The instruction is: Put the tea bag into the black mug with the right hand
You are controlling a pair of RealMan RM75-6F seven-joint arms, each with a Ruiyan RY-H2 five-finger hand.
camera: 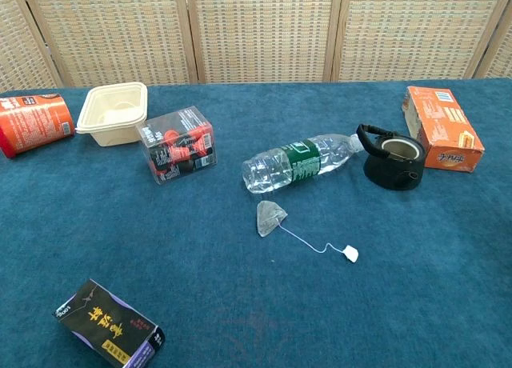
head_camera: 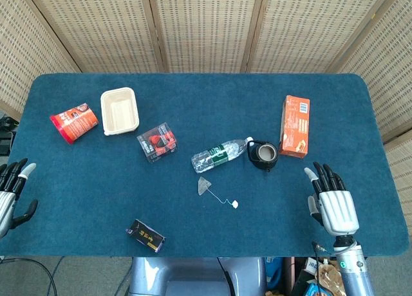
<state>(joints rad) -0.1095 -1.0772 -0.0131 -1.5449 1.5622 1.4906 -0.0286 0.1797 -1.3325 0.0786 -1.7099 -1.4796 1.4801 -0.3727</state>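
Woven cane screens close off the back of a bench (head_camera: 193,96) covered in blue felt. At its near right corner the right hand (head_camera: 331,199) hovers palm down, fingers together and slightly curved, holding nothing. Taking the black mug (head_camera: 263,155) as the landmark: this hand lies toward the robot from it and off to its right, apart from it. The tea bag (head_camera: 205,185) lies on the mug's other side, to its left and also nearer the robot, so the hand must travel leftward past the mug's near side to reach it. Its string runs from the pouch toward the right hand, ending in a small white tag (head_camera: 235,204), which is the part of it closest to that hand. A clear water bottle (head_camera: 221,154) lies on its side just left of the mug, cap almost touching the handle, and an orange carton (head_camera: 295,126) lies just to its right. The left hand (head_camera: 13,190), at the bench's left edge, looks empty with fingers loosely curved, and lies far farther from the tea bag.
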